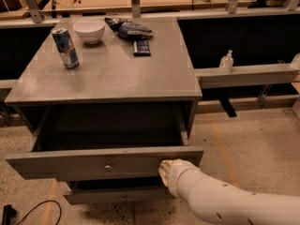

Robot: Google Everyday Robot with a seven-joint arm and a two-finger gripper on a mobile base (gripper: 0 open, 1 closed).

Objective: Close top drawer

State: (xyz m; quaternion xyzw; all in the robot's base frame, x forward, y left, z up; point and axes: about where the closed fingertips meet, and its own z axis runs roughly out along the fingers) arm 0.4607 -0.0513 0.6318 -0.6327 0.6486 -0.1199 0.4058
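Observation:
The top drawer [84,162] is a wide grey drawer with a long flat front and a small round metal knob [108,166] at its centre. It stands partly pulled out of the grey cabinet [108,74], and its inside looks dark and empty. My gripper [165,168] comes in from the lower right on a white arm [220,203]. Its tip is pressed against the right part of the drawer front, to the right of the knob. A shallower lower drawer [117,196] juts out slightly below.
On the cabinet top stand a drink can [65,47], a white bowl [89,30], a chip bag [129,29] and a small dark object [141,47]. A shelf with a sanitizer bottle [226,61] runs to the right. A black cable [28,212] lies on the floor at lower left.

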